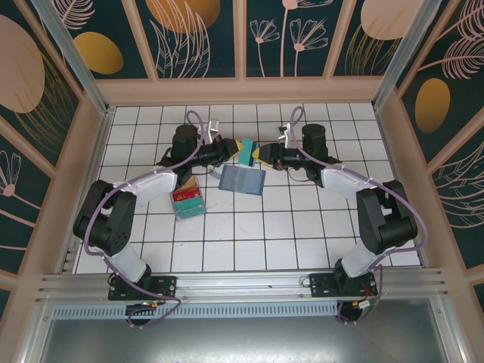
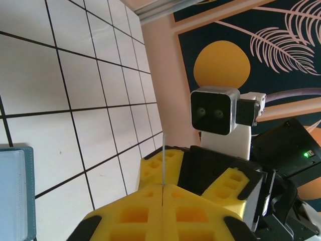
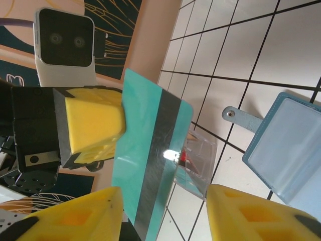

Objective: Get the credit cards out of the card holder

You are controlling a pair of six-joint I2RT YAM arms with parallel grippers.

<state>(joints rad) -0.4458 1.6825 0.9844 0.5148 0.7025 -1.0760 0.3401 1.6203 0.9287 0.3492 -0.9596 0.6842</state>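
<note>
- Left jaws are clamped on a teal card (image 3: pixel 150 150) with a dark stripe, holding it in the air above the bench (image 1: pixel 302 227).
- Right jaws are spread wide, one on each side of the card's near edge; whether either touches it is hard to tell.
- The card holder (image 1: pixel 242 180) lies open on the bench just below the card, with a clear tray (image 1: pixel 187 200) to its left.

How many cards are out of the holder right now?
1 for sure: the teal card, pinched by the left gripper, near the open right gripper. Red and yellow pieces in the clear tray may be more.
</note>
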